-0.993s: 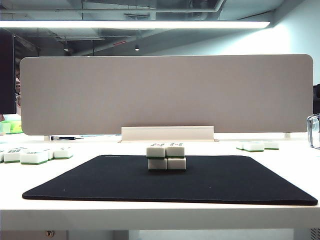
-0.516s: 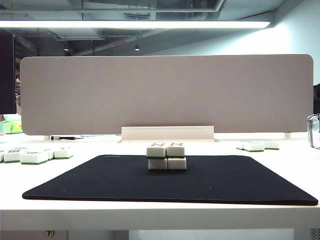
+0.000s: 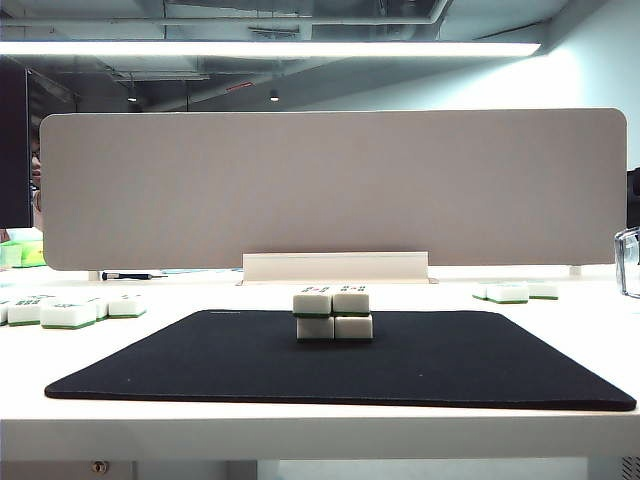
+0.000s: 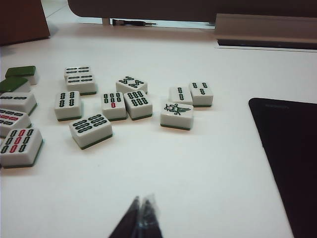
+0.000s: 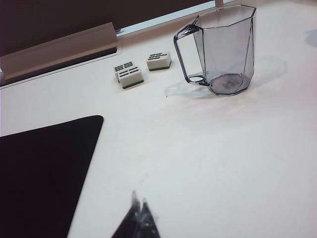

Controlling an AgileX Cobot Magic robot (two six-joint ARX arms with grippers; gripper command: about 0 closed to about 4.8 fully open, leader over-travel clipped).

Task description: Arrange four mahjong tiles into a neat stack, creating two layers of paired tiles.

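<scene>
The stack point(image 3: 333, 314) of four mahjong tiles stands on the black mat point(image 3: 200, 370) toward its far edge, two white-and-green tiles wide and two high, squarely lined up. Neither arm shows in the exterior view. My left gripper point(image 4: 140, 202) is shut with nothing between its tips, hovering over bare white table left of the mat point(image 4: 292, 163). My right gripper point(image 5: 139, 201) is likewise shut and empty, above white table right of the mat point(image 5: 39, 168). The stack is out of both wrist views.
Several loose tiles point(image 4: 90, 130) lie scattered on the left of the table point(image 3: 300, 430), also visible as loose tiles point(image 3: 68, 312) from outside. Three spare tiles point(image 5: 131, 75) and a clear plastic jug point(image 5: 225, 49) sit at the right. A grey divider panel point(image 3: 330, 185) closes the back.
</scene>
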